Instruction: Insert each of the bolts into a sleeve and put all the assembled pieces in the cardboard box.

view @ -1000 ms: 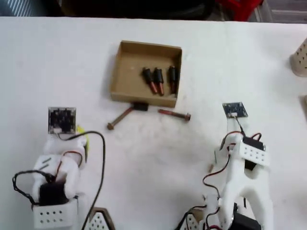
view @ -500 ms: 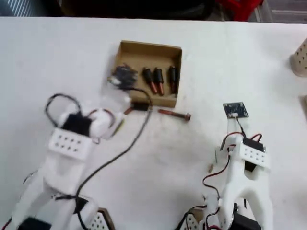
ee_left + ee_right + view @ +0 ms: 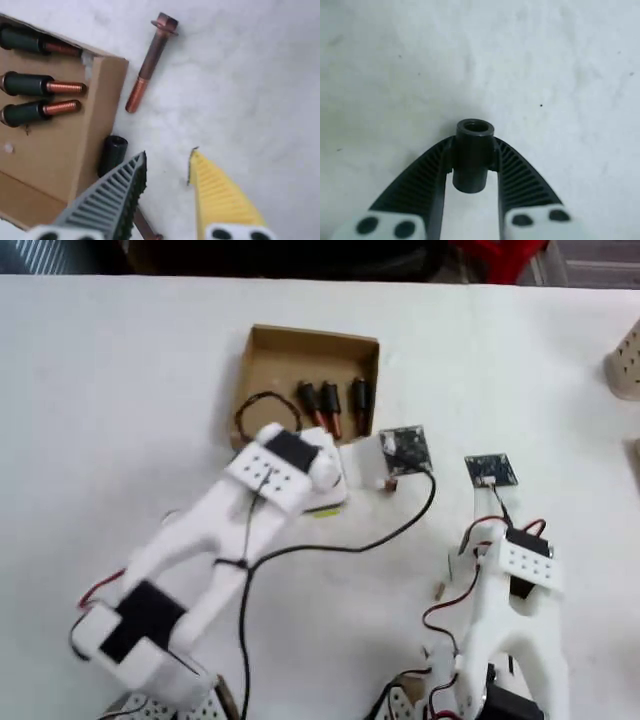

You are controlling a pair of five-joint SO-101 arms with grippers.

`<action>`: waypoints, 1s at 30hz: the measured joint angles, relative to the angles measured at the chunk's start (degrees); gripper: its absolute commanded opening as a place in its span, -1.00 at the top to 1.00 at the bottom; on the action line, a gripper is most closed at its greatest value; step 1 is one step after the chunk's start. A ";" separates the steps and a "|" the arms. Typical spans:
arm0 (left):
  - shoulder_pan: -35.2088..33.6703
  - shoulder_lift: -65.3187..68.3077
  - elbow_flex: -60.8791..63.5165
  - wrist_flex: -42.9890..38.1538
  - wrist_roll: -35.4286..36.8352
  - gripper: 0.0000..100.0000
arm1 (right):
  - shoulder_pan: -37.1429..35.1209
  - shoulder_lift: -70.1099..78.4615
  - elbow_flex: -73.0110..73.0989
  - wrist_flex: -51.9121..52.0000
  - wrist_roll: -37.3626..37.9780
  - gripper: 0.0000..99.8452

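Sleeve [image 3: 471, 165], a short black tube with a smooth wall and a round bore, sits gripped between the right claw's [image 3: 472, 145] two ribbed black fingers. Its open end points away from the wrist, over the white, faintly speckled table [image 3: 545, 60]. In the high view the right arm [image 3: 505, 585] stands folded at the near right of the table, well apart from the cardboard box [image 3: 262, 345].

The left claw [image 3: 167, 155] hangs released and holds nothing, with a gap between its ribbed grey finger [image 3: 117, 192] and ribbed yellow finger [image 3: 215, 192]. Just beside the grey fingertip a second sleeve [image 3: 112, 155] lies against the box's outer wall. A coppery bolt [image 3: 150, 62] with a flanged hex head and threaded end lies on the table beyond the claw, near the box corner and apart from both fingers. Another bolt's shaft [image 3: 142, 225] shows under the grey finger. Inside the box three assembled pieces [image 3: 37, 85] lie side by side, copper threads sticking out of black sleeves. The left arm [image 3: 200, 540] stretches diagonally from the near left edge, its wrist just in front of the box.
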 measured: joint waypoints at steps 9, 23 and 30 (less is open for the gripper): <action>1.67 22.51 -23.30 2.46 -0.35 0.57 | 0.00 0.00 0.00 0.00 0.18 0.97; 7.03 47.38 -51.34 6.24 -0.35 0.59 | 0.26 -0.09 0.70 -0.88 -0.09 0.97; 6.77 53.71 -63.47 16.35 1.76 0.93 | 0.26 -0.09 0.70 -1.05 -0.09 0.97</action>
